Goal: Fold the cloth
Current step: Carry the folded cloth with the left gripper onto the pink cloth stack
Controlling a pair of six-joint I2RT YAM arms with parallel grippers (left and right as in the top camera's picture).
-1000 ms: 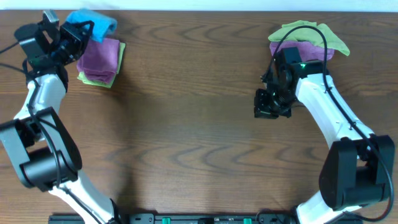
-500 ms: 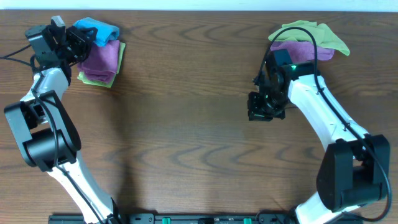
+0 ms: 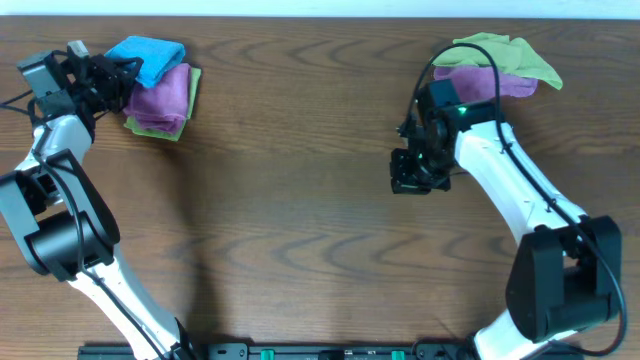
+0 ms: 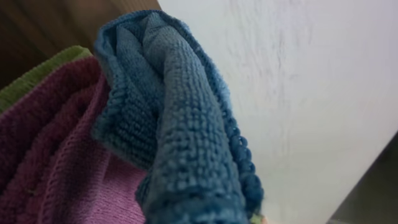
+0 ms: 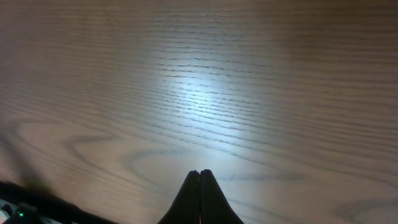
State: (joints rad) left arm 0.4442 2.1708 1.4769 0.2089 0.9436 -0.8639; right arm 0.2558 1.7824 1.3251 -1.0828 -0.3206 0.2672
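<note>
**A:** From overhead, where is the cloth point(image 3: 150, 55)?

**B:** At the far left of the table point(image 3: 300, 220). It lies bunched on a folded purple cloth point(image 3: 162, 98), which lies on a lime-green cloth point(image 3: 140, 126); the left fingers point(image 3: 118, 72) touch its left edge. The right fingers point(image 3: 410, 180) hang over bare wood, well apart from it. Beyond them sits a loose heap point(image 3: 495, 65) of green and purple cloths.

**A:** And the left wrist view?

**B:** The cloth point(image 4: 180, 124) takes up the middle of the frame as a thick rolled fold running down to the bottom edge. The purple cloth point(image 4: 56, 155) and a sliver of the lime-green cloth point(image 4: 37, 74) lie under it. The fingers themselves are out of frame; they are clenched, and from the way the fold runs toward them I judge they pinch its edge.

**A:** The right wrist view?

**B:** Only table point(image 5: 199, 74) grain. The right fingers point(image 5: 199, 196) are pressed tip to tip, grasping nothing.

**A:** How far along is it, then?

**B:** Near the end, I think. The cloth looks doubled into a compact bundle and rests on the stack, though it is lumpy rather than flat. What seems left is letting go and perhaps a tidying press.
</note>
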